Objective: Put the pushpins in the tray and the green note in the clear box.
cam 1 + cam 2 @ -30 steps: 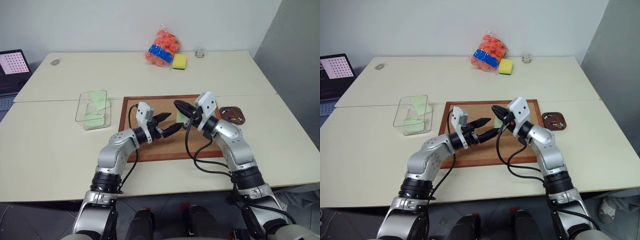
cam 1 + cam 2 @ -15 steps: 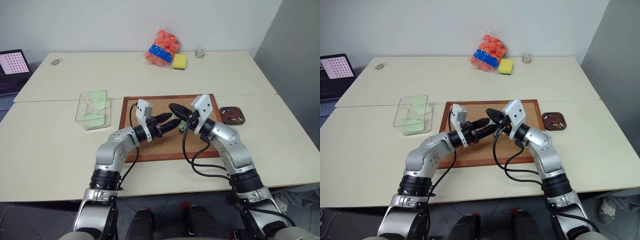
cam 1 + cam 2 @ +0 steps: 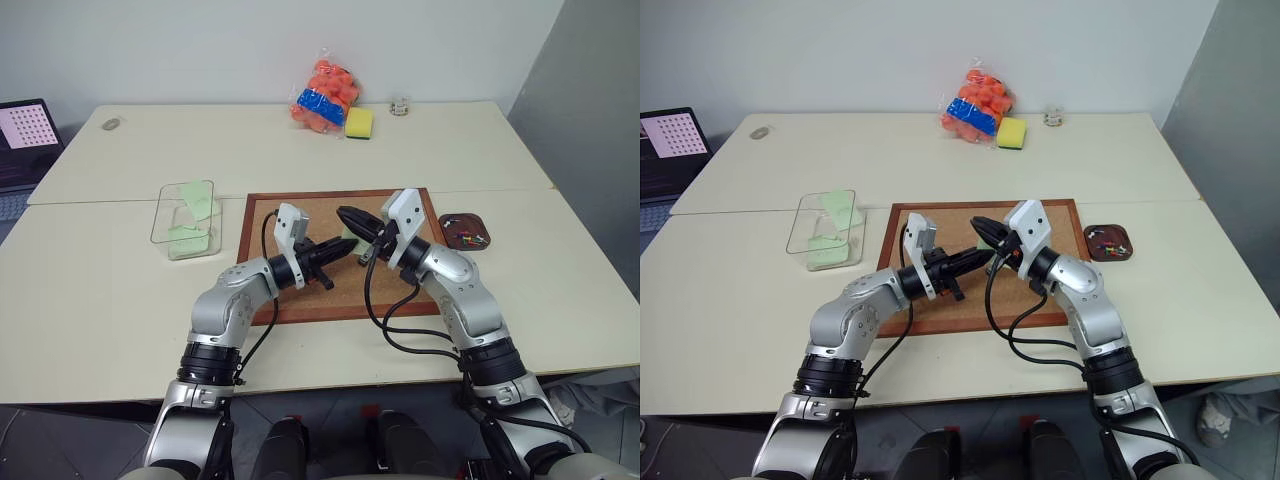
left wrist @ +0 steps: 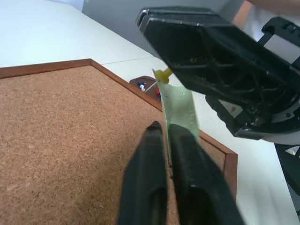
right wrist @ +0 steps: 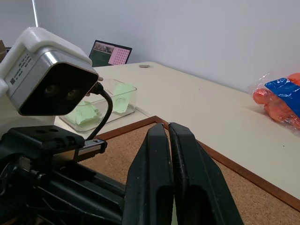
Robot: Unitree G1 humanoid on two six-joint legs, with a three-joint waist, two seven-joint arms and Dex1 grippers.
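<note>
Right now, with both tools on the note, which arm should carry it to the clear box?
Left. The left tool is shut on the note, and the clear box sits on that arm's side. The right tool holds the yellow pin, nearer the tray.

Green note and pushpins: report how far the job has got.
Done: several pushpins lie in the tray, and green notes already sit in the clear box.
In hand: both grippers meet above the corkboard; the right gripper pinches a yellow pushpin stuck through the green note, the left gripper grips the note's lower edge.
Left: pulling them apart, pin to tray, note to box.
</note>
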